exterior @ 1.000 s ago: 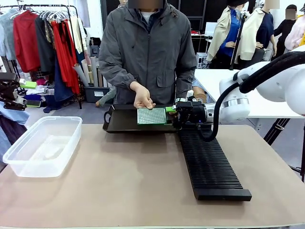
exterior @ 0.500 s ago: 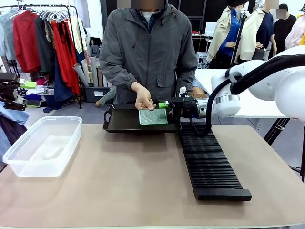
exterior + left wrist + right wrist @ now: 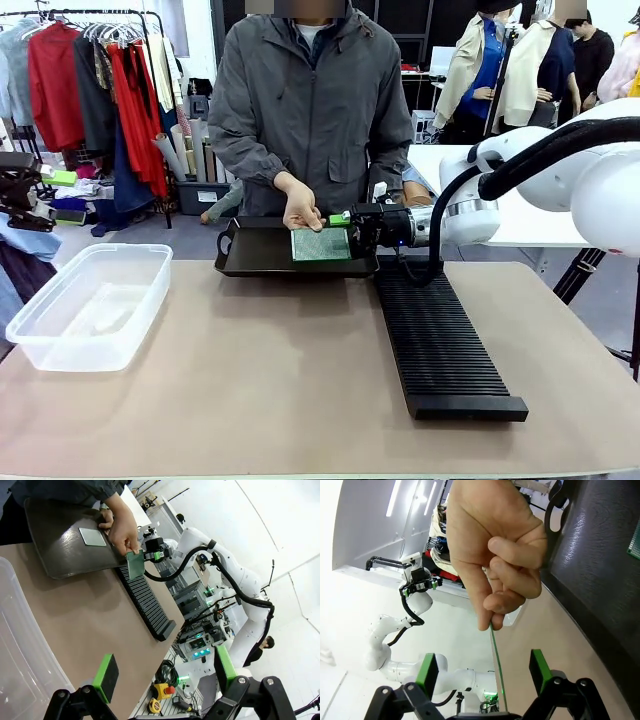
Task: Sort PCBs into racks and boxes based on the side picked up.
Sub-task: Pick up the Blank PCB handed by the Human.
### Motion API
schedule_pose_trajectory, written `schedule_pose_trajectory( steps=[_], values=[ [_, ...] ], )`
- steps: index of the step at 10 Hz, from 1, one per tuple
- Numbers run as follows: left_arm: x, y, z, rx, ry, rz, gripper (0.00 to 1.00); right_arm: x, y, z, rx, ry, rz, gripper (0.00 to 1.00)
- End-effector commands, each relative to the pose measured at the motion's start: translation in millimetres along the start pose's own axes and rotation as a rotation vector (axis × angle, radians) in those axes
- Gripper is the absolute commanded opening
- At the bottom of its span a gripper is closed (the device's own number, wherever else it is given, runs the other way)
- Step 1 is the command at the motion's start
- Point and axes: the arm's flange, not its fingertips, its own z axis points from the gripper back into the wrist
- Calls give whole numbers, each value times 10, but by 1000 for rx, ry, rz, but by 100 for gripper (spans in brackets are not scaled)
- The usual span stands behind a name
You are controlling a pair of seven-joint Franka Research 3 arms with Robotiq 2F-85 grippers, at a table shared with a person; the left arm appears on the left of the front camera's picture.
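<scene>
Held board: thin flat green rectangular circuit board (image 3: pixel 321 245), lighter dotted face toward the robot, tilted, pinched at its upper left corner by the person's hand (image 3: pixel 303 208), over the right part of the tray.
Right tool (image 3: pixel 342 220): black, two fingers with green pads, level and pointing at the held board's right edge. Its jaws stand wide apart. In the right wrist view the board's thin edge stands between the pads, gripped by neither.
Left tool (image 3: pixel 165 672): jaws wide apart, nothing between them, hanging over the tub's side of the surface.
Second board: pale green circuit board (image 3: pixel 93 536), lying flat in the tray.
Tray: smooth dark shallow tray with raised rim (image 3: pixel 255 262), at the far edge, in front of the person.
Rack: long narrow black slotted rack (image 3: pixel 440 340), running from the tray's right end toward the robot.
Box: clear plastic rectangular tub (image 3: pixel 35 335), at the robot's left, well apart from the rack.
Surface: tan tabletop (image 3: pixel 250 390).
</scene>
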Motion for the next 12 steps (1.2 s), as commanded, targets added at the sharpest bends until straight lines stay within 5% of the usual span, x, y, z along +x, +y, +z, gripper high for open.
schedule_pose_trajectory(
  steps=[1,7,12],
  values=[
    [3,-25,5,-7,-4,9,100,42,2,5,-30,-1,-15,91],
    [3,-25,5,-7,-4,9,100,-7,-7,33,-34,-20,0,5],
    [3,-25,5,-7,-4,9,100,-53,-13,57,-30,-30,-9,0]
  ],
)
